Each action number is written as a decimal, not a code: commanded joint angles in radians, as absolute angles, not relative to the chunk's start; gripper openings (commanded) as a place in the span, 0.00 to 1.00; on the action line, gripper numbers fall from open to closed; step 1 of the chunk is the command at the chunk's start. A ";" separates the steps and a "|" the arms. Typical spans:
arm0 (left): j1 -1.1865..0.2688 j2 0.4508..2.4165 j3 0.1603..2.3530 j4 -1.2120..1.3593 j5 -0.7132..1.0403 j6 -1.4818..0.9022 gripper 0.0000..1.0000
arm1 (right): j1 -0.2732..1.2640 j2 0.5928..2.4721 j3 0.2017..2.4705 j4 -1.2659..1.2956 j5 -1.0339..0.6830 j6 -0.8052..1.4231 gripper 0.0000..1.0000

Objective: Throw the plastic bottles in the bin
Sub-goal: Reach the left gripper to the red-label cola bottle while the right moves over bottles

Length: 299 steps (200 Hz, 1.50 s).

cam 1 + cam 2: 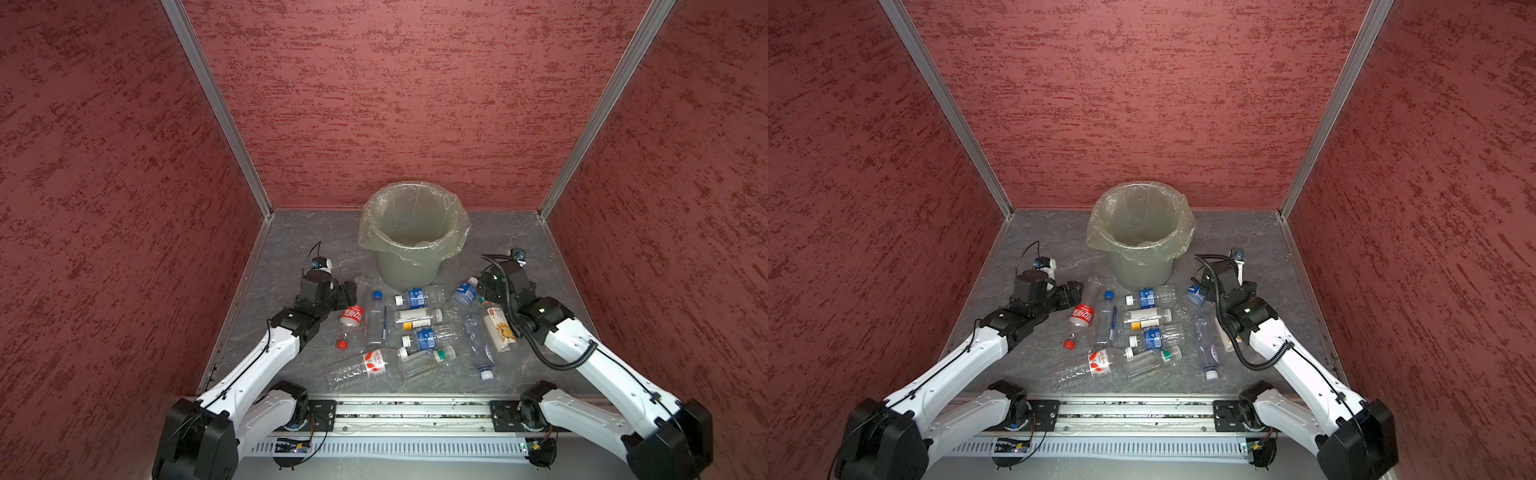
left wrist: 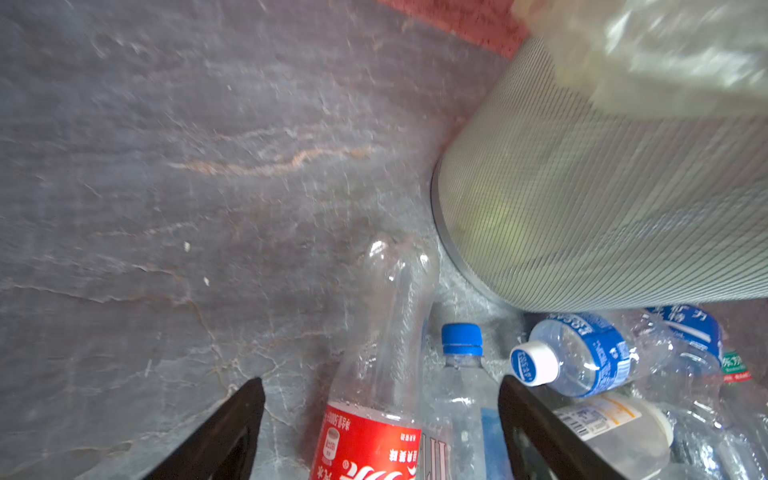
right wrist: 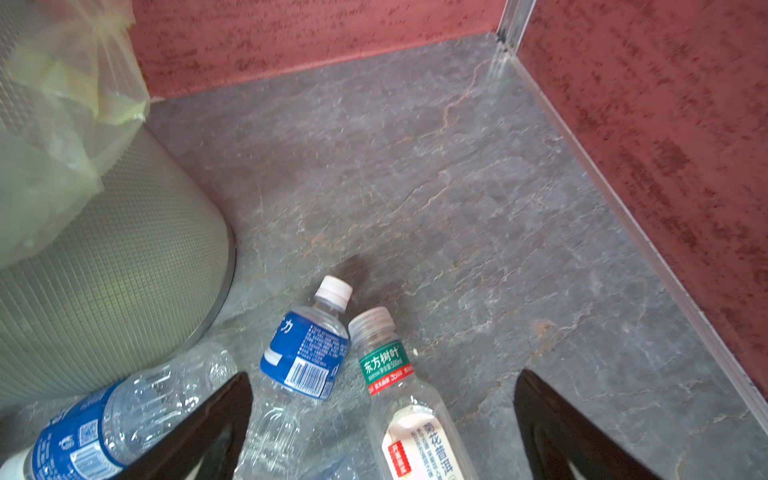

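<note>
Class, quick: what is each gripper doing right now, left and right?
Left gripper: open, above the red-label bottle, gripping nothing.
Right gripper: open, empty, over the white-label bottle.

Bin [image 1: 409,270] stands back centre; bottles [image 1: 417,298] lie scattered just before it on table [image 1: 295,243].

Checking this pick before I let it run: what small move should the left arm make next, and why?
Probably lower the left gripper to the red-labelled bottle. In the left wrist view its open jaws are still above that lying bottle. The blue-capped bottle lies close alongside, also below them, so both might get pinched. The bin stands just beyond.
</note>
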<state>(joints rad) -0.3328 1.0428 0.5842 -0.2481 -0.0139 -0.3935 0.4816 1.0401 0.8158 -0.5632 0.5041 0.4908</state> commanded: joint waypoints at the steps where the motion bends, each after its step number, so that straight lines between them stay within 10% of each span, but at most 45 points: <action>1: -0.340 1.090 0.609 -0.286 0.055 -0.388 0.87 | 0.487 1.049 0.810 -0.593 0.462 0.517 0.99; 299: -0.343 1.589 0.812 -0.393 -0.036 -0.345 0.73 | 0.487 1.062 0.767 -0.575 0.379 0.489 0.99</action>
